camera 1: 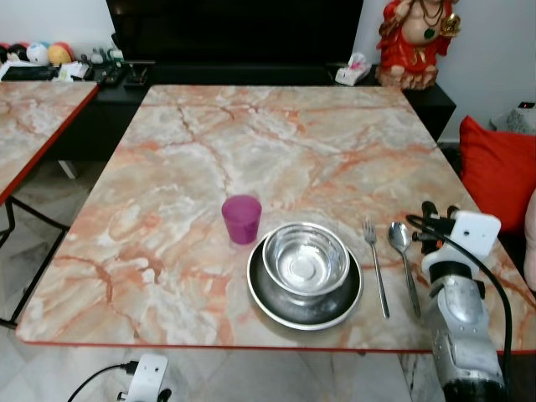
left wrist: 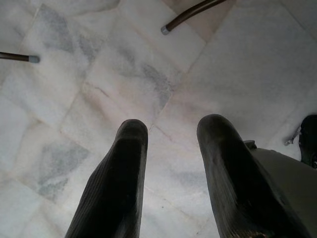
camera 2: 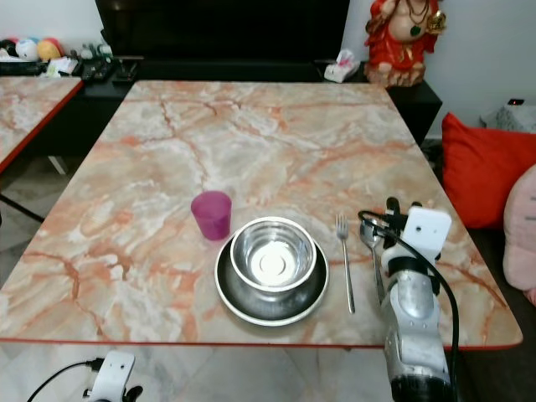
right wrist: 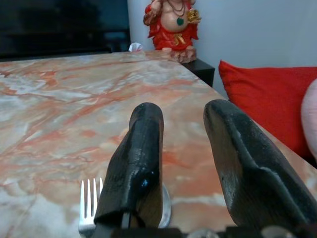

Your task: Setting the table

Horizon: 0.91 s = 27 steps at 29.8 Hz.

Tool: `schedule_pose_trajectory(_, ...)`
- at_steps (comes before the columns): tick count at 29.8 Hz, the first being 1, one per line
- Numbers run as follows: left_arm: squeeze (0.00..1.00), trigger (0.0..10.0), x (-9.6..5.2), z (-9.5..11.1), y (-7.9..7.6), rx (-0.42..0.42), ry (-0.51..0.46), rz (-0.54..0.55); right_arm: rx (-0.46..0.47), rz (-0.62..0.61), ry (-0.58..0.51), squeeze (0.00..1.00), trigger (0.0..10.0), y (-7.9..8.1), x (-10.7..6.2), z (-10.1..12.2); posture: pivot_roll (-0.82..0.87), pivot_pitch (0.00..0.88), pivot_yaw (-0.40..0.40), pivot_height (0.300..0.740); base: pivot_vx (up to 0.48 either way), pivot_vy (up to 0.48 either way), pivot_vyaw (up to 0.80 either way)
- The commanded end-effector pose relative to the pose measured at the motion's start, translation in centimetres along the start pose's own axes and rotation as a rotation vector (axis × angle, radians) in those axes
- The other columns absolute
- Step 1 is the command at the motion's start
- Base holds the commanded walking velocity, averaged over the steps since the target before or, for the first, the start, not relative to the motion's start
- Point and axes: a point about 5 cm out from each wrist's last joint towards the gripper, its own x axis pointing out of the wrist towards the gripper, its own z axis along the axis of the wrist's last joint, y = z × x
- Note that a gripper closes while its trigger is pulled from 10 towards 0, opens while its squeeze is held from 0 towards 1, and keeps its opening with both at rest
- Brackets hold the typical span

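On the marble table [camera 1: 251,134], near its front edge, a steel bowl [camera 1: 306,260] sits in a steel plate [camera 1: 276,303]. A purple cup [camera 1: 241,218] stands upright just to the plate's left. To the right of the plate lie a fork [camera 1: 376,268] and a spoon [camera 1: 404,251], side by side. My right gripper [right wrist: 183,116] hovers open just over the spoon's bowl [right wrist: 166,203], holding nothing, with the fork's tines [right wrist: 90,208] beside it. My left gripper [left wrist: 172,131] hangs open over the floor.
A red statue [camera 1: 414,42] and a tissue pack [camera 1: 352,71] stand on the dark cabinet behind the table. A red cushion [camera 1: 501,167] lies to the right. A second marble table [camera 1: 33,117] stands at the left. The white piece with cable [camera 1: 146,377] over the floor is part of my left arm.
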Motion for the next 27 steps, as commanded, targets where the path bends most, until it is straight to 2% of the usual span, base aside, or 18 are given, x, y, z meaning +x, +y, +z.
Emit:
schedule_pose_trajectory(1,0.0,10.0,-0.1,-0.5,0.0,-0.003,0.014,-0.001,-0.012,0.006,-0.066,0.0,10.0,0.2,-0.3,0.8,0.09,0.031,-0.025,0.74,0.0,0.0,0.0)
schedule_pose_trajectory(8,0.0,10.0,-0.2,-0.8,-0.1,-0.025,0.018,0.003,0.023,0.007,-0.091,0.0,10.0,1.0,-0.4,1.1,0.09,0.009,-0.033,0.74,0.0,0.0,0.0)
schedule_pose_trajectory(14,0.0,10.0,-0.2,-0.8,-0.1,-0.028,0.019,0.003,0.018,0.035,-0.094,0.0,10.0,1.7,-0.2,1.0,0.09,0.0,-0.04,0.74,0.0,0.0,0.0)
schedule_pose_trajectory(18,0.0,10.0,-0.2,-0.8,-0.1,-0.03,0.019,0.002,0.028,0.055,-0.106,0.0,10.0,2.3,-0.2,1.2,0.09,0.0,-0.043,0.74,0.0,0.274,0.0)
schedule_pose_trajectory(27,0.0,10.0,-0.3,-1.4,-0.3,-0.03,0.029,-0.002,0.01,0.068,-0.105,0.0,10.0,2.3,-0.2,1.1,0.09,0.0,-0.043,0.74,0.0,0.29,0.1)
